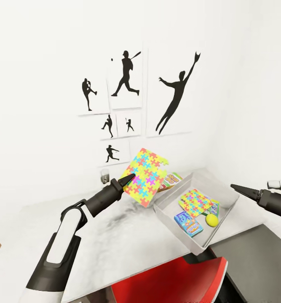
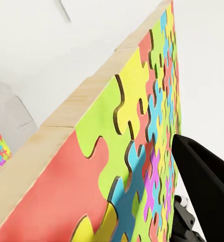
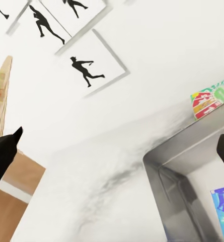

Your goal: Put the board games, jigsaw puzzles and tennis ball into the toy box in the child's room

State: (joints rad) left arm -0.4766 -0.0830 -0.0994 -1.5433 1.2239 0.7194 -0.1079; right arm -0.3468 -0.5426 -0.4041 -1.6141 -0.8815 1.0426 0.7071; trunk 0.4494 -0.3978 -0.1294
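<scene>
multicoloured jigsaw puzzle [image 1: 145, 177] was pinched aloft by the left gripper [image 1: 129, 178] beside the toy box [image 1: 224, 210]; right gripper [image 1: 241, 190] jaws' state could not be told.

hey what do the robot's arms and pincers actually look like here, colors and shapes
Both arms end in dark charcoal, tapered barrels narrowing to pointed black tips: the left pincer and right pincer. The left arm has a glossy white shell over black joints and a black bracket near the wrist. No cables or markings are visible.
</scene>
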